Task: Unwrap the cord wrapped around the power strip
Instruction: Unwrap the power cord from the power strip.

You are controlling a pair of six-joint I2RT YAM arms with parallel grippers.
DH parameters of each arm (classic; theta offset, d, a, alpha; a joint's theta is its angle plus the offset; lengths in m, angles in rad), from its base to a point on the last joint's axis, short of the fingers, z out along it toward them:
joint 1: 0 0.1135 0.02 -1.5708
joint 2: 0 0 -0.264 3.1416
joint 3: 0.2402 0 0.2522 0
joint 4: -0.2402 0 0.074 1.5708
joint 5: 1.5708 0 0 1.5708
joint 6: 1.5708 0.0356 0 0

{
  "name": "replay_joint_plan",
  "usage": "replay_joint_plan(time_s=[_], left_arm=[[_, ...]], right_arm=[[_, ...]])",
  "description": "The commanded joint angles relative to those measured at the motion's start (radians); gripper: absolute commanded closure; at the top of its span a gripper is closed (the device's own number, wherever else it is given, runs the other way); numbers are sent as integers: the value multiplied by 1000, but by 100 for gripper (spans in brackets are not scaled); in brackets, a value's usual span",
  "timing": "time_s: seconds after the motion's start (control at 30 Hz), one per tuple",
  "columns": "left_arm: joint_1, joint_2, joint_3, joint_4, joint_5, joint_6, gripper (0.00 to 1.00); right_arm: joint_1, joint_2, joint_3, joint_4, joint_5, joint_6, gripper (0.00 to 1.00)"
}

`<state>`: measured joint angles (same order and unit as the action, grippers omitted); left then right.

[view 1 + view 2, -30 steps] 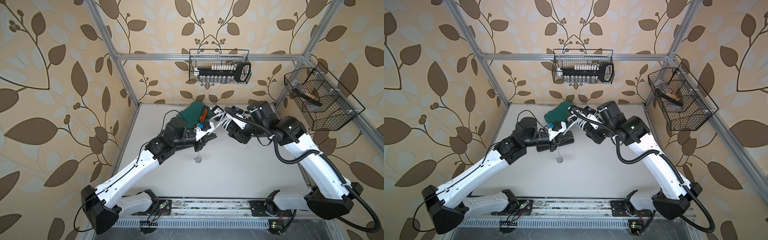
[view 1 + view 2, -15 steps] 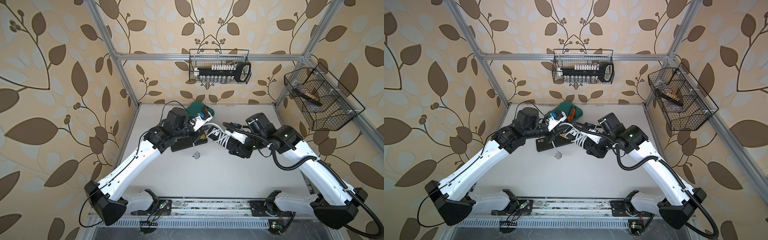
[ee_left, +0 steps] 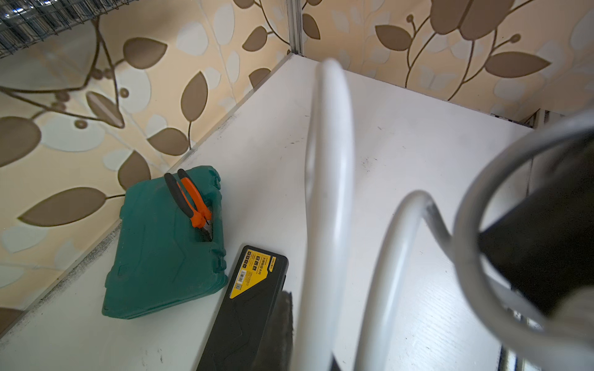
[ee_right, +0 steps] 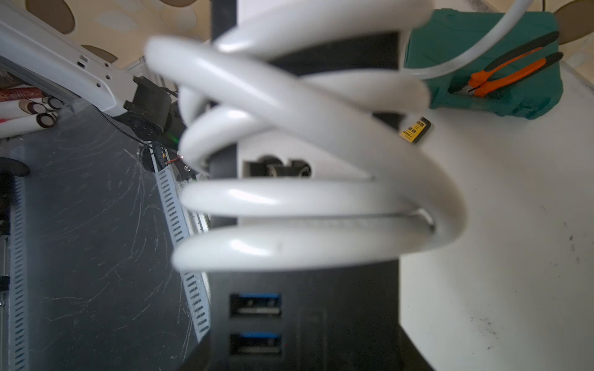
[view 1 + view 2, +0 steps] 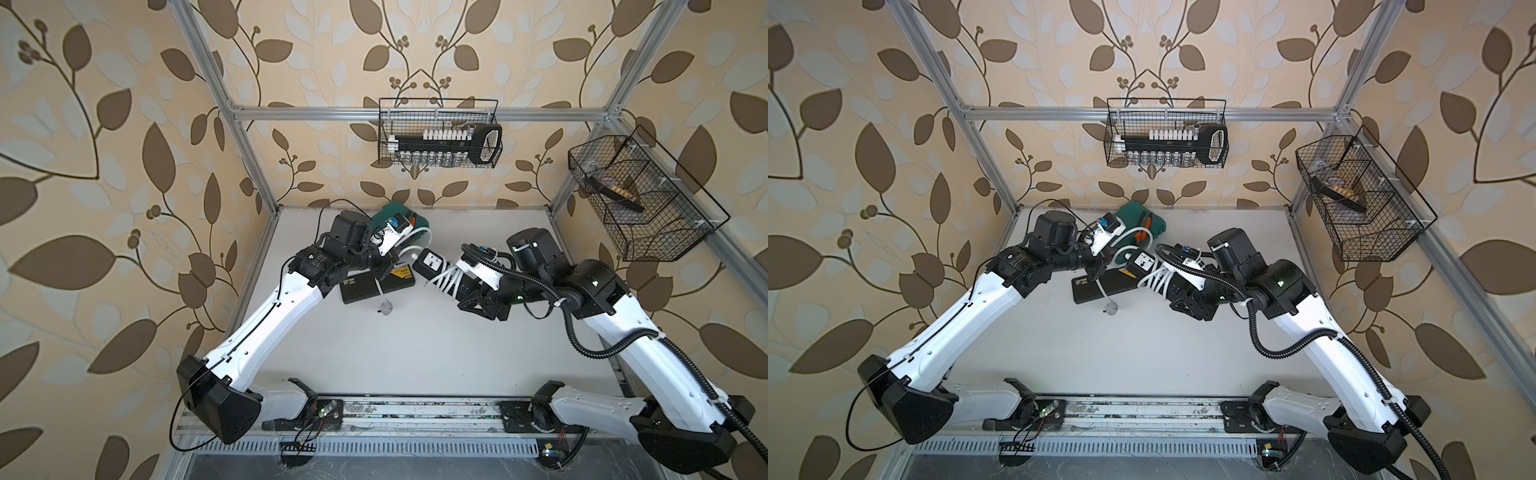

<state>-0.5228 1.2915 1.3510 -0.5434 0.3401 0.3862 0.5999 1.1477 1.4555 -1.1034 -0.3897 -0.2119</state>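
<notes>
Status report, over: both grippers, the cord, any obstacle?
Left gripper shut on light-grey cord, plug hanging. Right gripper holding small black power strip, coils still wrapped. Black flat case lies near plug.

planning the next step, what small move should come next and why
Probably swing the left end effector, shut on the cord, once around the free end of the power strip to shed a coil: several coils wrap it while the right end effector holds its port end.
</notes>
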Motion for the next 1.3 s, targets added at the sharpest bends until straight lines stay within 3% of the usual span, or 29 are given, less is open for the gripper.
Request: replay_joint_plan(time_s=[0.0, 0.17, 0.33, 0.6, 0.93, 1.13, 1.27], left_arm=[[7, -6, 26, 8, 33, -11, 100], [43, -3, -24, 19, 53, -29, 100], [71, 31, -74, -16, 67, -30, 92], [101, 40, -133, -92, -10, 32, 89], [206, -73, -148, -314, -308, 212, 96], [233, -178, -174, -345, -549, 331, 97], [233, -185, -233, -338, -569, 375, 92]], right_arm=[[0, -20, 17, 73, -68, 7, 100], [0, -38, 38, 110, -41, 25, 100], [-4, -19, 131, 112, 38, 34, 100], [-23, 39, 264, 83, 204, 30, 100], [-47, 55, 355, 70, 380, 5, 100], [-49, 53, 324, 74, 370, -6, 100], [-49, 50, 277, 63, 339, -7, 100]])
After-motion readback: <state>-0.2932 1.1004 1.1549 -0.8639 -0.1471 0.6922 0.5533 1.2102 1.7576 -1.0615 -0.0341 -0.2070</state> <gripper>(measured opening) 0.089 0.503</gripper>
